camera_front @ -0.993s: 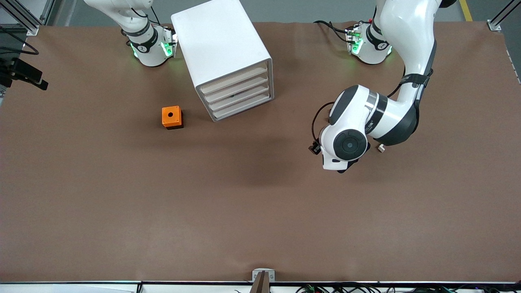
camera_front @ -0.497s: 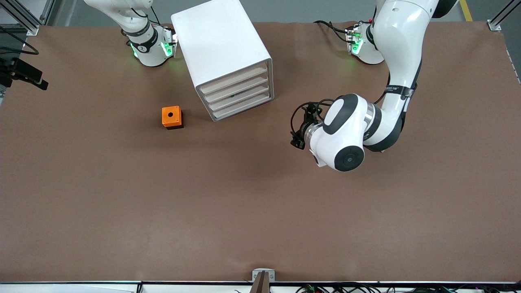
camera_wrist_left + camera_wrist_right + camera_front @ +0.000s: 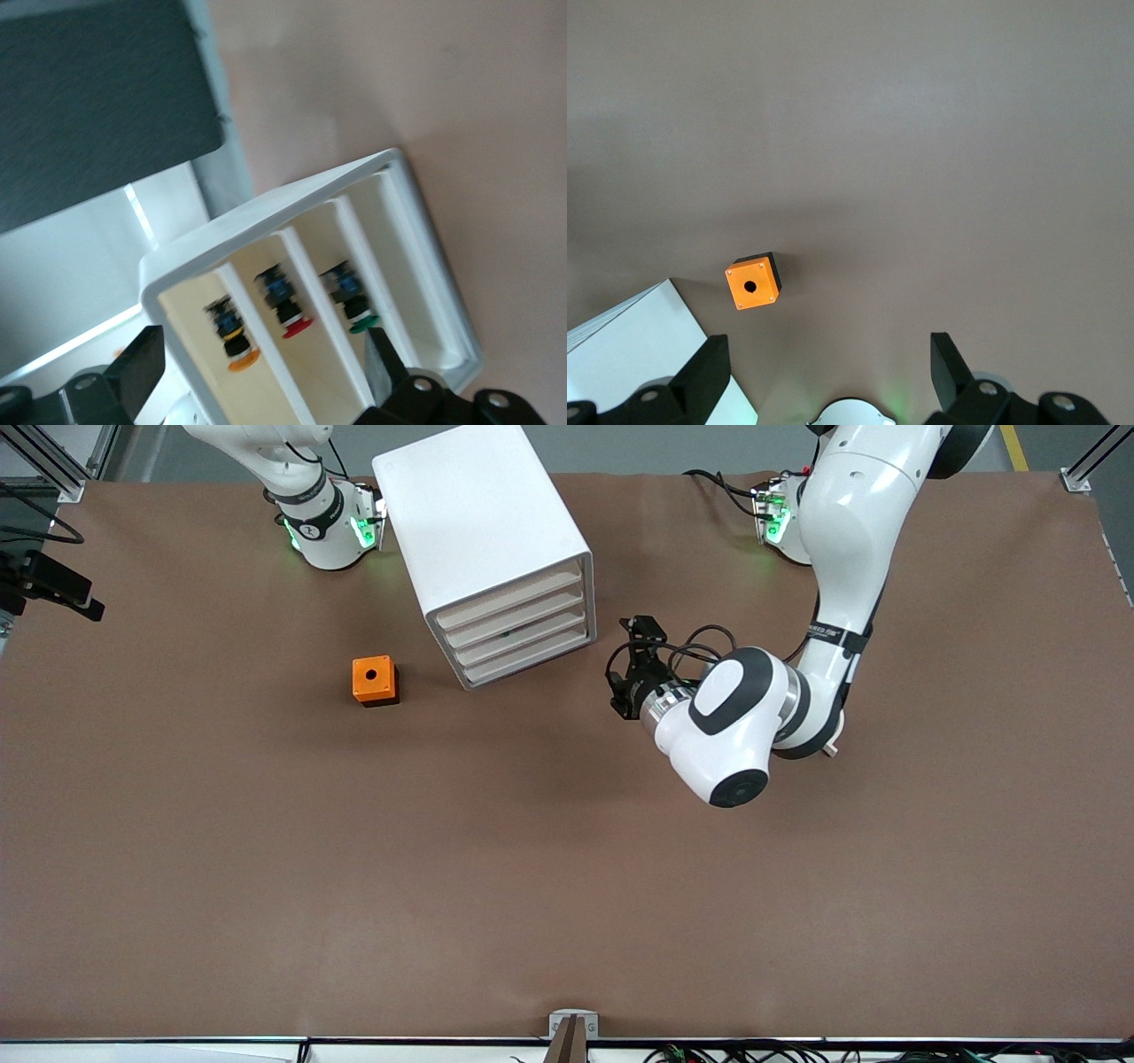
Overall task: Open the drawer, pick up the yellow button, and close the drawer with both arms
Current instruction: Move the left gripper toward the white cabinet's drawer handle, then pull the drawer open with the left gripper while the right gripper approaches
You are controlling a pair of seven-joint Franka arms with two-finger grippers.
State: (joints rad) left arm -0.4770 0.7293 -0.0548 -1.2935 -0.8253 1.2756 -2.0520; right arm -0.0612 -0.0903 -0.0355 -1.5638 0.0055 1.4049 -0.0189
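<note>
Front view: the white cabinet [image 3: 483, 540] stands on the brown table [image 3: 567, 903] between the two arm bases, its drawer fronts [image 3: 518, 633] turned toward the camera and the left arm's end. An orange box [image 3: 374, 680] sits beside it toward the right arm's end, apart from it. The widest stretch of bare tabletop lies nearer the camera, reaching to the table's edge. The left gripper [image 3: 627, 677] hangs over the table near the cabinet's drawer-front corner, not touching it. The right arm waits at its base [image 3: 323, 527].

Left wrist view: the left gripper's fingers [image 3: 142, 367] are spread wide, empty. The cabinet's front fills the space between them. The button [image 3: 237, 341], orange-capped, sits inside one compartment, with a red button [image 3: 292, 314] and a green button [image 3: 354, 305] in the neighbouring compartments.

Right wrist view: the right gripper [image 3: 828, 354] is spread wide, empty, high over the orange box.
</note>
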